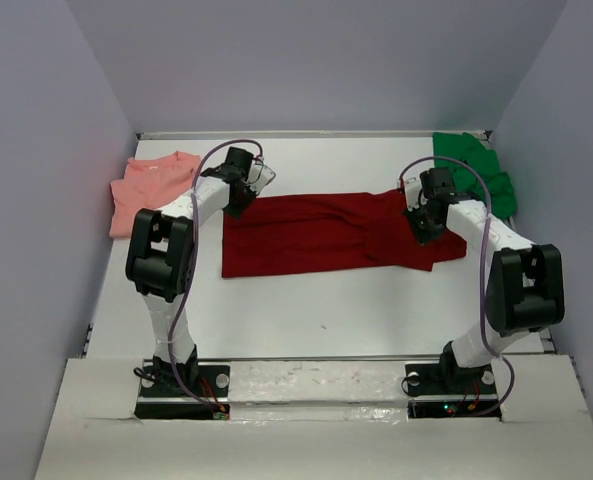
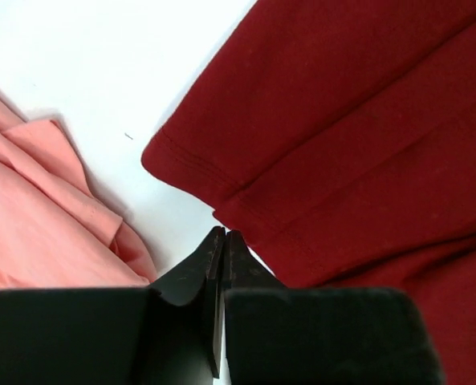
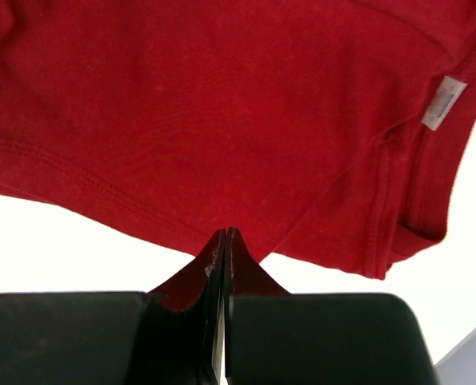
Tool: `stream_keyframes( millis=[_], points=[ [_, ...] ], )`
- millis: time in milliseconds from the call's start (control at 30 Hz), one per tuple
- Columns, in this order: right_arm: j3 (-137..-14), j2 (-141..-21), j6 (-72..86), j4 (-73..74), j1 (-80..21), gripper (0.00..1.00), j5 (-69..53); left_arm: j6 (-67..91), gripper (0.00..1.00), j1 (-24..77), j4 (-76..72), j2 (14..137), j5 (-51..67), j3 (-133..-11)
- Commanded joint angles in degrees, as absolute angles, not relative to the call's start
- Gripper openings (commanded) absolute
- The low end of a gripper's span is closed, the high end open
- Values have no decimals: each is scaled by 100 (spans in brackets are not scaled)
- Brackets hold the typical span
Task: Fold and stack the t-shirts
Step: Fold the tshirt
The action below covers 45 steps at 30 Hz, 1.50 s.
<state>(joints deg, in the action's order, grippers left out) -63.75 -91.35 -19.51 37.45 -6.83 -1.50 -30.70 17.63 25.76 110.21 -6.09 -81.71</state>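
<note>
Mid-table, stretched left to right: dark red t-shirt [image 1: 326, 235], flat, narrowed into a long band with a lengthwise crease, so apparently one fold in. Hem end at the left, neck end at the right, going by the white label [image 3: 444, 102] in the right wrist view.

At the hem's far corner: left gripper [image 2: 223, 235], fingers pressed together right over the stitched edge; whether there is a nip of cloth between them, hard to make out. At the opposite end: right gripper [image 3: 225, 233], fingers likewise pressed tight, red cloth below the tips, not pinched. Not held at the right end yet; grippers at both, probably to keep the band taut and square for the next fold; a one-sided grip likely to drag the cloth askew.

Just beside the left corner, not touching the red: salmon pink t-shirt [image 1: 151, 190], rumpled, unfolded, at the table's left edge. Far right corner: green t-shirt [image 1: 476, 170], bunched, also unfolded, near the red one's right end. Parked at the sides, presumably to leave bare table [image 1: 306, 310] for folding.

Judgement: early in the task, first shirt mid-fold, no stack begun. Risk: any thin pinch slipping off the hem on the lift.
</note>
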Motion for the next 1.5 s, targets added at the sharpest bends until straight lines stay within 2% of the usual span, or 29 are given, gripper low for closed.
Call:
stream_keyframes(
  millis=[0, 267, 300, 333, 400, 500, 667, 800, 1467],
  points=[
    [-6495, -9255, -1907, 3638, -712, 0, -167, -3331, 15, 1775, 2487, 11021, -668, -8481],
    [-6583, -9413, -1933, 3779, -712, 0, -246, -3498, 35, 1784, 2382, 11144, -650, -8455],
    [-6583, -9457, -1925, 3797, -712, 0, -220, -3542, 42, 1784, 2425, 11162, -572, -8490],
    [-6583, -9457, -1925, 3797, -712, 0, -220, -3542, 42, 1784, 2426, 11171, -571, -8490],
    [-6592, -9501, -1934, 3814, -712, 0, -202, -3577, 50, 1784, 2478, 11171, -493, -8525],
    [-6601, -9527, -1942, 3814, -712, 0, -176, -3621, 56, 1784, 2513, 11153, -440, -8517],
    [-6627, -9615, -1960, 3832, -712, 0, -123, -3700, 56, 1775, 2593, 11206, -343, -8525],
    [-6636, -9659, -1960, 3850, -712, 0, -79, -3726, 45, 1784, 2698, 11241, -211, -8552],
    [-6645, -9721, -1986, 3911, -712, 0, -26, -4148, 45, 1828, 3217, 11452, -123, -8622]
  ],
)
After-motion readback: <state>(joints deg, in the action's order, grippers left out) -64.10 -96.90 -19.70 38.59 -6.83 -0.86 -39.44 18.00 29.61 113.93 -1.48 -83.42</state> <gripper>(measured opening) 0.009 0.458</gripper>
